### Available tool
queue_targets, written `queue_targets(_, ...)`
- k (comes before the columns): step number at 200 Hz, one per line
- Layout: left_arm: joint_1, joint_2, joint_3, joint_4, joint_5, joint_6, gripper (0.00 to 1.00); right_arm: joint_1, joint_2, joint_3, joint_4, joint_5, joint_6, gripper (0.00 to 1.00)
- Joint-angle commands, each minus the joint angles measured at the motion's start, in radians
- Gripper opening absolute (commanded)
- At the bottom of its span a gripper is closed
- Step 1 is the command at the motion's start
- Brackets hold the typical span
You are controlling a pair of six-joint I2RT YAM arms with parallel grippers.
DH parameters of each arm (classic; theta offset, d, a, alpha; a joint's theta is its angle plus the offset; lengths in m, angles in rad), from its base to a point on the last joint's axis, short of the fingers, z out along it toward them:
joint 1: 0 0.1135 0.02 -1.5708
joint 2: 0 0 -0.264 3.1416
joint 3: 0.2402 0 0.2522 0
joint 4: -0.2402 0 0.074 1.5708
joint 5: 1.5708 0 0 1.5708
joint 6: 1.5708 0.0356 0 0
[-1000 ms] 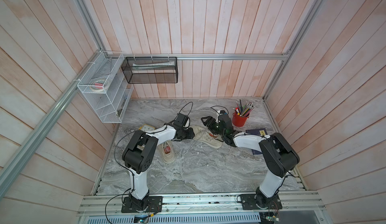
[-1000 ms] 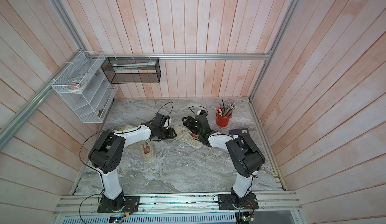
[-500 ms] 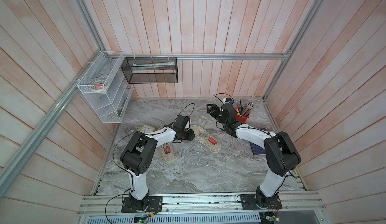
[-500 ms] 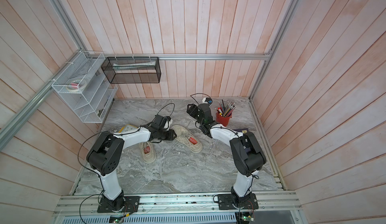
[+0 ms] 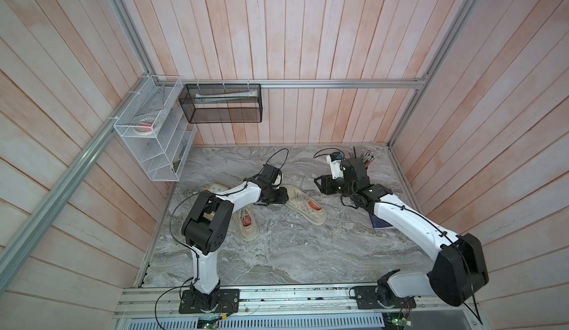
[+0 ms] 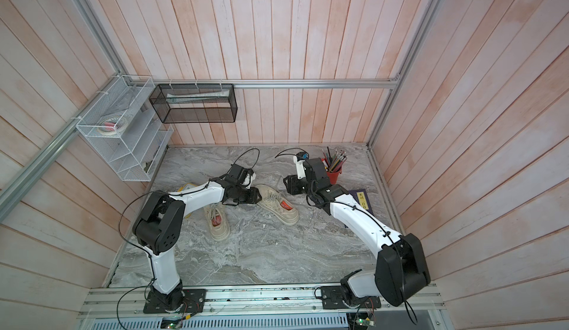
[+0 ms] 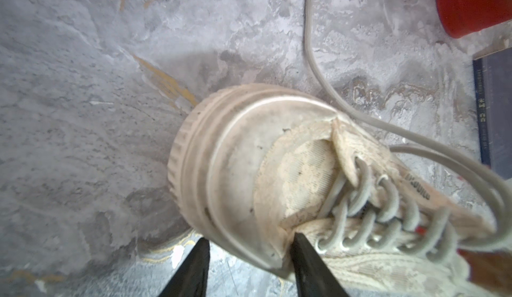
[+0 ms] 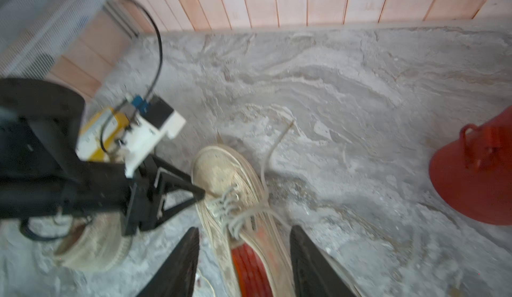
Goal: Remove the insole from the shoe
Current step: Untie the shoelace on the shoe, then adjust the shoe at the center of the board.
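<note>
A worn beige shoe (image 5: 304, 203) lies on the marble table, and its red insole (image 5: 313, 204) shows in the opening behind the laces. My left gripper (image 5: 284, 194) is low at the toe. In the left wrist view the left gripper (image 7: 250, 237) stands open astride the toe's rim (image 7: 243, 226); one finger (image 7: 304, 256) touches the upper by the laces, the other stands clear. My right gripper (image 5: 318, 184) hangs above the table behind the shoe, open and empty. The right wrist view looks down between the right gripper (image 8: 243, 227) onto the insole (image 8: 249, 268).
A second beige shoe (image 5: 244, 223) lies by the left arm. A red pencil cup (image 5: 361, 162) stands at the back right, with a dark blue book (image 5: 380, 223) under the right arm. A yellow item (image 5: 215, 187) lies at the left, below the wire shelf (image 5: 154, 134).
My right gripper left the shoe, rose back towards the pencil cup, then came down part way and narrowed. The left gripper stayed at the toe and opened a little.
</note>
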Motion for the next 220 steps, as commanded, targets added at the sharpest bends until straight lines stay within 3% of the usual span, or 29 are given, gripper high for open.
queue_targets(1, 0.008, -0.036, -0.002, -0.005, 0.015, -0.024, 0.51, -0.001, 0.027, -0.007, -0.237, -0.024, -0.182, 0.54)
queue_targets(30, 0.008, -0.235, -0.115, 0.171, -0.026, -0.122, 0.53, -0.001, 0.095, 0.029, -0.285, -0.053, -0.2, 0.55)
queue_targets(77, 0.008, -0.443, -0.222, 0.164, -0.052, -0.223, 0.53, 0.004, 0.251, 0.096, -0.29, -0.111, -0.242, 0.54)
queue_targets(102, 0.008, -0.557, -0.311, 0.144, -0.056, -0.29, 0.53, 0.012, 0.32, 0.146, -0.299, -0.079, -0.24, 0.44)
queue_targets(135, 0.006, -0.674, -0.416, 0.096, -0.048, -0.353, 0.53, 0.019, 0.344, 0.162, -0.264, -0.063, -0.205, 0.24)
queue_targets(173, -0.011, -0.768, -0.497, 0.063, -0.06, -0.419, 0.53, 0.03, 0.324, 0.137, -0.192, -0.098, -0.029, 0.04)
queue_targets(220, -0.037, -0.792, -0.551, 0.069, -0.038, -0.488, 0.52, 0.124, 0.284, 0.047, -0.074, -0.081, 0.267, 0.0)
